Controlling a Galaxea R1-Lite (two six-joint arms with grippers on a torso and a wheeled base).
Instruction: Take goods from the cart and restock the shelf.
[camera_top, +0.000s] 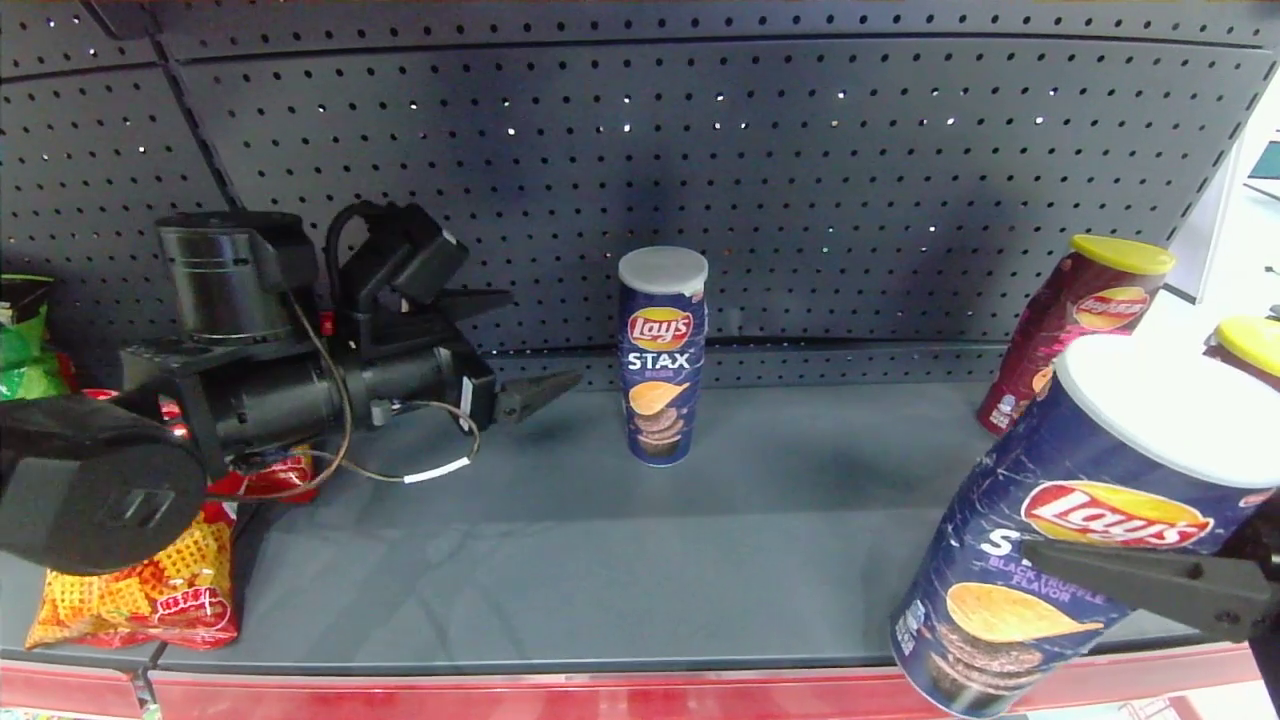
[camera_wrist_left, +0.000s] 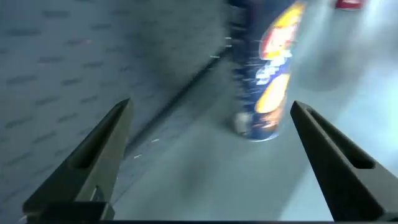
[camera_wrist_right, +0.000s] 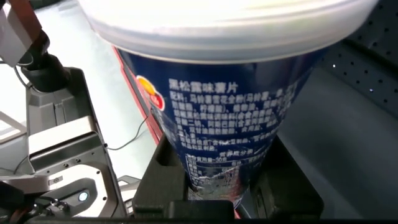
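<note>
One blue can (camera_top: 1090, 480) is pinched in the right hand (camera_wrist_right: 214, 186); left hand (camera_top: 545, 336) spread wide.

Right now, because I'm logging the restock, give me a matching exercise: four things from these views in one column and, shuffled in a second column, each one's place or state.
Things
1. grey-lidded blue can
2. white-lidded blue can
3. red can
4. left gripper

Places or states
A. open, empty
B. right end of the shelf, yellow lid
C. held tilted, at the front right
D. standing upright mid-shelf

Pairs: 1-D, 2-C, 3-B, 4-A
</note>
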